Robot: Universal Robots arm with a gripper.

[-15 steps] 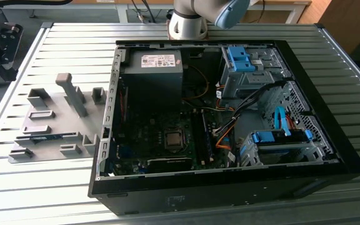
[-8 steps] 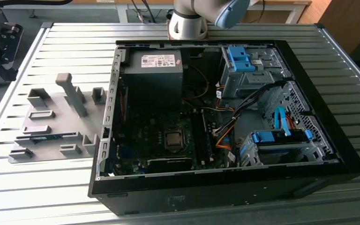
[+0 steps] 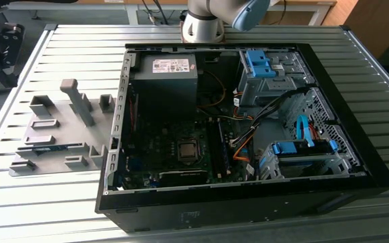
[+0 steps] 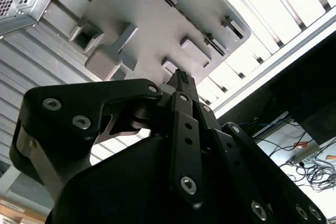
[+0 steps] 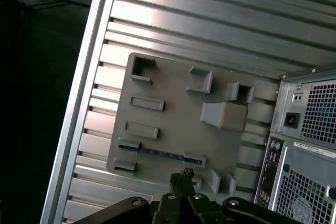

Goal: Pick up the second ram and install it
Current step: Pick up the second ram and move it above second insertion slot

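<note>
You have a ribbed silver metal bench (image 5: 210, 19) with a bright sheen, a matt grey plastic fixture plate (image 5: 173, 114), and a smooth matt black tool (image 4: 181, 80).

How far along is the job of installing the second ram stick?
Done: nothing visible yet; the ram stick lies in the grey holder plate beside the computer case. In hand: nothing; the gripper hangs shut above that plate. Left: picking the stick up and installing it.

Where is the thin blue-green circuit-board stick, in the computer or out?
Out: the blue-green stick lies slotted on the grey plastic fixture plate.
</note>
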